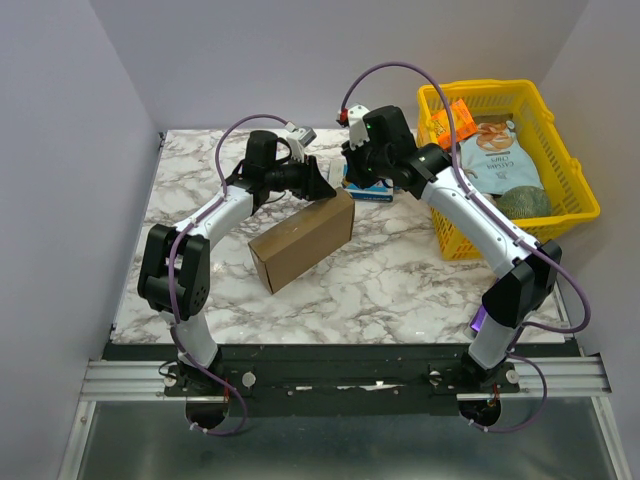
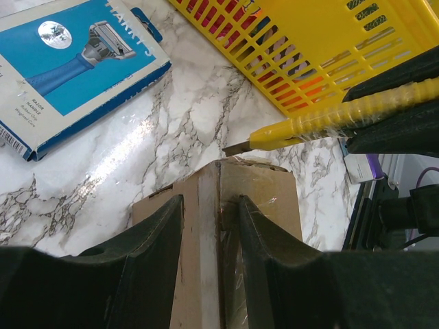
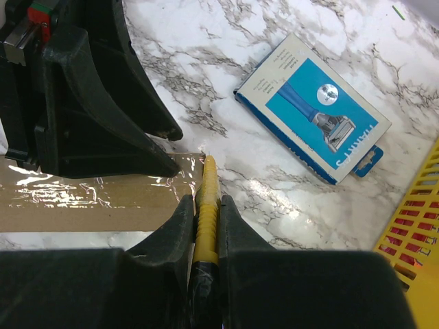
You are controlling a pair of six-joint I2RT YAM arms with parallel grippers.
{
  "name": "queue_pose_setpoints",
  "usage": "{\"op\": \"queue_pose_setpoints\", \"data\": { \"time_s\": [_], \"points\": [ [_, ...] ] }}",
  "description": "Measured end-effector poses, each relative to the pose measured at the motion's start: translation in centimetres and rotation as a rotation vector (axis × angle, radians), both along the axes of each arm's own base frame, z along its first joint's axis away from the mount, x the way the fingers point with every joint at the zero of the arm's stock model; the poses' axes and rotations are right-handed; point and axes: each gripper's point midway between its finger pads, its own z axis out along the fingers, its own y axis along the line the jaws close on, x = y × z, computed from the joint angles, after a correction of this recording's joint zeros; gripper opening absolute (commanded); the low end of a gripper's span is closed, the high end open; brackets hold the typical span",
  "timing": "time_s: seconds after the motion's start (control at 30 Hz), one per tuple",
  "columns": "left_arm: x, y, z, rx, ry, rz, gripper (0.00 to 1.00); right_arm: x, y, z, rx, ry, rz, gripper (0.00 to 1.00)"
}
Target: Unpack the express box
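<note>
The express box (image 1: 300,240), plain brown cardboard with clear tape along its seam, lies slanted on the marble table. My left gripper (image 1: 328,188) is part open at the box's far end, one finger (image 2: 154,240) on each side of the cardboard edge (image 2: 260,185). My right gripper (image 3: 206,199) is shut on a yellow utility knife (image 3: 208,175). The knife's blade tip (image 2: 233,147) sits right at the taped end of the box (image 3: 89,199), next to the left gripper's fingers (image 3: 103,116).
A blue razor-handle box (image 1: 370,190) lies flat just behind the grippers (image 2: 75,68). A yellow plastic basket (image 1: 575,170) with snack packs and other goods stands at the right. Pale grey walls close in both sides of the table.
</note>
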Motion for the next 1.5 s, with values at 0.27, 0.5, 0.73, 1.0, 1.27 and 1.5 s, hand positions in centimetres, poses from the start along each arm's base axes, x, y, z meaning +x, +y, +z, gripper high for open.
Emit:
{"op": "queue_pose_setpoints", "data": {
  "time_s": [0.27, 0.5, 0.73, 1.0, 1.27, 1.5],
  "points": [
    [0.0, 0.0, 0.0, 0.0, 0.0, 0.0, 0.45, -0.2, 0.3, 0.0, 0.01, 0.007, 0.016, 0.0],
    [0.0, 0.0, 0.0, 0.0, 0.0, 0.0, 0.45, -0.2, 0.3, 0.0, 0.01, 0.008, 0.018, 0.01],
    [0.0, 0.0, 0.0, 0.001, -0.002, -0.001, 0.45, -0.5, 0.3, -0.2, 0.005, 0.016, 0.031, 0.0],
    [0.0, -0.1, -0.1, 0.006, -0.004, -0.002, 0.41, -1.4, -0.3, -0.4, -0.005, 0.031, 0.032, 0.0],
    [-0.3, -0.5, 0.0, 0.005, -0.006, -0.011, 0.38, -2.1, -0.7, -0.2, -0.01, 0.03, 0.032, 0.0],
    [-0.5, -0.8, 0.1, 0.006, -0.011, -0.022, 0.31, -2.6, -1.0, -0.1, -0.014, 0.031, 0.021, 0.0]
  ]
}}
